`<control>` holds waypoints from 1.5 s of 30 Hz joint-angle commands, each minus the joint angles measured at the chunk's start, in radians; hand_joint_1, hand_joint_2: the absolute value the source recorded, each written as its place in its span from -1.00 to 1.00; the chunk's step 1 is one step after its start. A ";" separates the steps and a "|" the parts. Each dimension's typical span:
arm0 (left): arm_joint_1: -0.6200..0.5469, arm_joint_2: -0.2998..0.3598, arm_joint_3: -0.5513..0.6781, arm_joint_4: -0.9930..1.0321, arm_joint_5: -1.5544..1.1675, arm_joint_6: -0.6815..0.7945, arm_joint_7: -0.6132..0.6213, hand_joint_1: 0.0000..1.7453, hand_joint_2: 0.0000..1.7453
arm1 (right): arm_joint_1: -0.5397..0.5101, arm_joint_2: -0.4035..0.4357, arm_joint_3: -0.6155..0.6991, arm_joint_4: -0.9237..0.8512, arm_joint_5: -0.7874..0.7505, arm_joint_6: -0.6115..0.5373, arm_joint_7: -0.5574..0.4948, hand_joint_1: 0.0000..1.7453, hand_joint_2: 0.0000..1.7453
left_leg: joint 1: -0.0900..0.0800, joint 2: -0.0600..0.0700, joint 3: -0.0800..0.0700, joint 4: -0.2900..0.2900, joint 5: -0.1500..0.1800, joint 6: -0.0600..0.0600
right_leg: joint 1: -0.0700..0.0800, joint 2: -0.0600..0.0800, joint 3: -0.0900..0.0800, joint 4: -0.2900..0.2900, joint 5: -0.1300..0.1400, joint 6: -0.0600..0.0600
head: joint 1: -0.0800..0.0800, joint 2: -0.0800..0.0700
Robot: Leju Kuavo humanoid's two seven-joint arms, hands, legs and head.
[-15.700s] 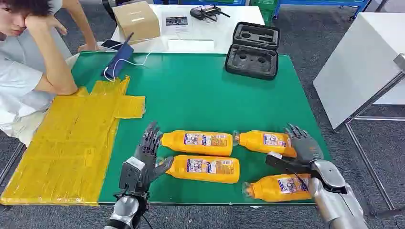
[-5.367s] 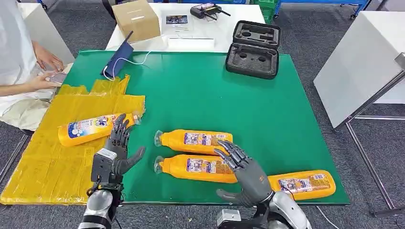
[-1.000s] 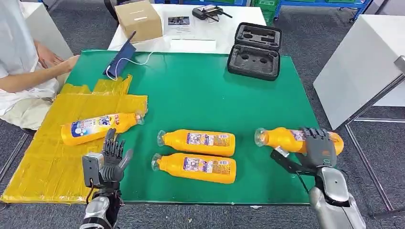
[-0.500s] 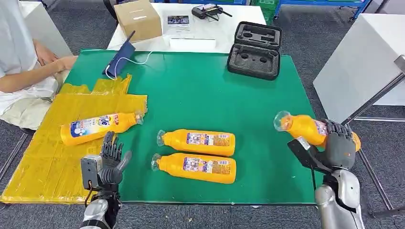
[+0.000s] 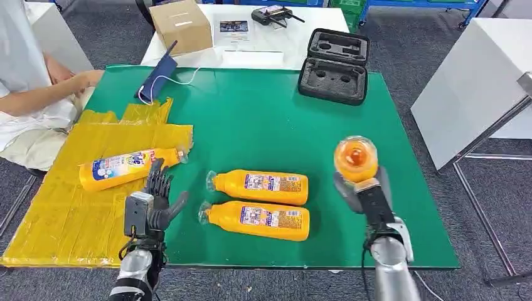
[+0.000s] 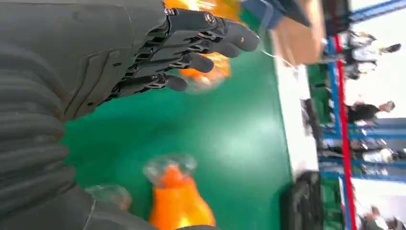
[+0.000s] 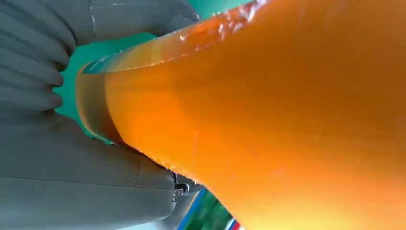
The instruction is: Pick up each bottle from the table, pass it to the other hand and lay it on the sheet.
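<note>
Above the table, right robot hand [image 5: 362, 188] grips bottle [image 5: 356, 158].

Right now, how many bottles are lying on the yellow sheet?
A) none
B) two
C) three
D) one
D: a single bottle on the sheet lies on the yellow sheet; two bottles on the mat rest on the green mat, and the right hand holds the raised bottle.
</note>
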 commanded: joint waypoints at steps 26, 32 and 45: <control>0.004 0.009 -0.456 -0.175 -0.204 0.168 -0.015 -1.00 1.00 | -0.197 0.166 0.381 0.425 -0.059 0.006 0.012 1.00 1.00 | 0.001 0.001 0.002 0.000 -0.001 -0.002 | 0.001 0.002 0.002 0.000 -0.002 -0.003 | 0.000 0.000; 0.008 0.009 -0.473 -0.157 -0.218 0.190 -0.018 -1.00 1.00 | -0.195 0.160 0.395 0.411 -0.064 -0.001 0.013 1.00 1.00 | 0.001 0.002 0.004 0.000 -0.002 -0.003 | 0.001 0.003 0.004 0.000 -0.002 -0.003 | 0.000 0.000; -0.004 0.000 -0.467 -0.120 -0.173 0.151 -0.004 -1.00 1.00 | -0.183 0.160 0.432 0.397 -0.045 -0.008 0.012 1.00 1.00 | 0.001 0.001 0.003 -0.001 -0.002 -0.003 | 0.000 0.002 0.003 0.000 -0.002 -0.003 | 0.000 0.000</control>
